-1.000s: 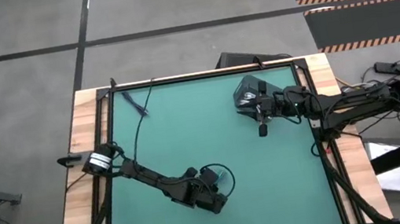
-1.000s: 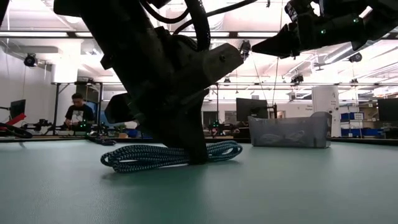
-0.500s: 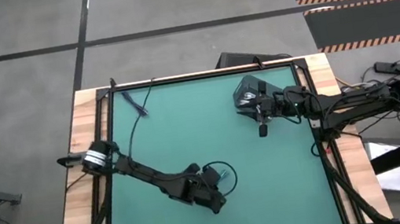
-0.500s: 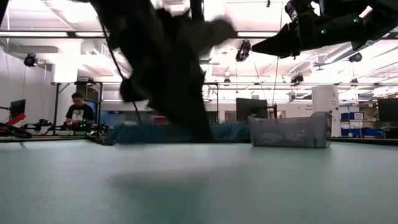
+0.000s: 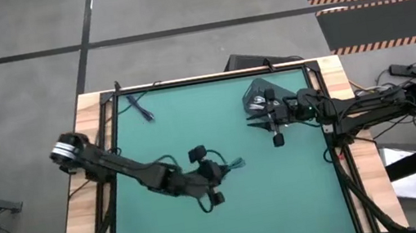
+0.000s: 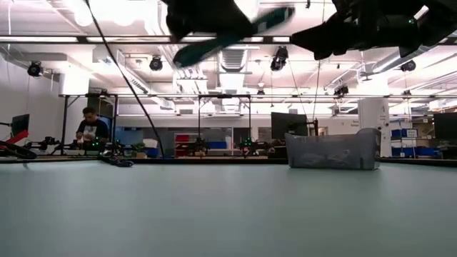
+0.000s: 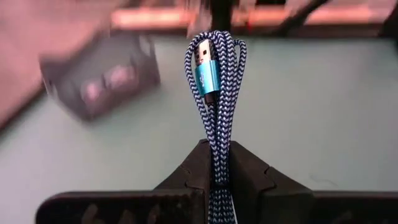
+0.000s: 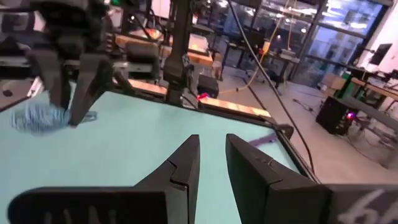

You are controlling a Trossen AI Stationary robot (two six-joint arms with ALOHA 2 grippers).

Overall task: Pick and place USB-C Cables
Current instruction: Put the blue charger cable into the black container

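Observation:
My left gripper [image 5: 218, 169] is over the table's middle, high above it, shut on a teal-and-dark braided cable bundle [image 7: 214, 99] with a teal metal plug [image 7: 204, 70]; the bundle also shows in the high view [image 5: 233, 164] and at the low view's top [image 6: 228, 32]. My right gripper [image 5: 278, 137] hovers beside the grey bin [image 5: 259, 96], empty, its fingers a narrow gap apart [image 8: 212, 158]. Pale cables lie inside the bin [image 6: 332, 150]. A dark blue cable [image 5: 141, 108] lies on the table near the far left corner. My left gripper pinches the folded bundle between its two fingers, several strands side by side [image 7: 217, 167]. The fingers point toward the table's right and cross the bundle. The bundle's looped end and plug stick out past the fingertips. The bundle is lifted clear of the table.
The green mat [image 5: 194, 135] has a dark frame around it. Black robot wiring [image 5: 142, 143] trails from the far edge along the left arm. A person [image 6: 89, 128] sits at a bench beyond the table.
My left gripper has risen from the table and gone toward the far edge, carrying the teal bundle, which lay on the mat a second ago and is now lifted clear.

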